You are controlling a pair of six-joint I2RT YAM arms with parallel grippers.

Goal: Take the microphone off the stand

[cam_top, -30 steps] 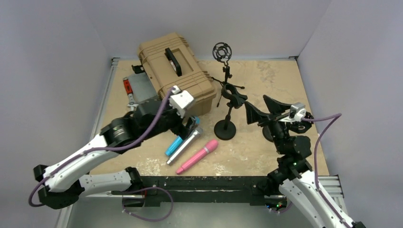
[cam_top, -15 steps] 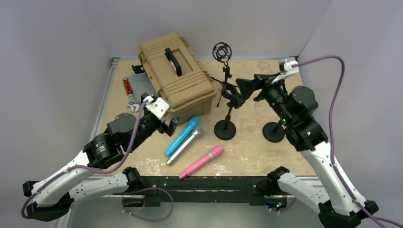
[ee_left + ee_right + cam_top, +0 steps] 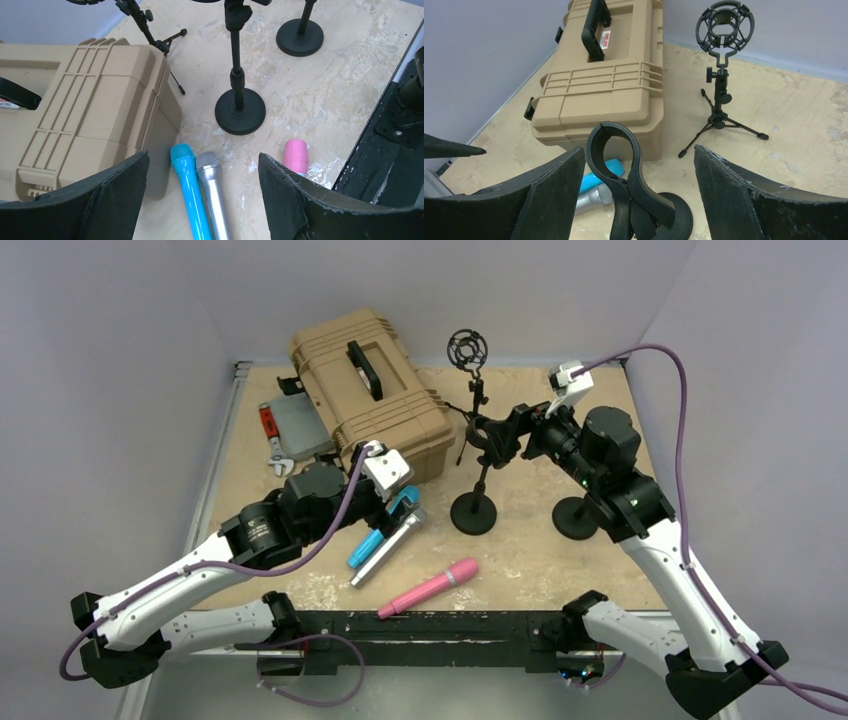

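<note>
Three microphones lie on the table: a blue one (image 3: 378, 533) and a silver one (image 3: 392, 546) side by side, and a pink one (image 3: 432, 587) nearer the front edge. The black stand (image 3: 473, 512) with a round base carries an empty clip (image 3: 616, 155) on top. My left gripper (image 3: 204, 155) hangs open above the heads of the blue microphone (image 3: 192, 195) and the silver one (image 3: 216, 200), holding nothing. My right gripper (image 3: 639, 150) is open, with a finger on each side of the clip and not touching it. From above it (image 3: 500, 437) sits at the stand's top.
A tan hard case (image 3: 370, 395) stands at the back left, close beside the blue microphone. A tripod stand with a round shock mount (image 3: 468, 348) is at the back centre. A second round stand base (image 3: 577, 518) sits right of the first, under my right arm.
My right gripper moved sideways to the stand's clip. My left gripper pulled back, then returned over the blue and silver microphones. The pink microphone shifted toward the front edge.
</note>
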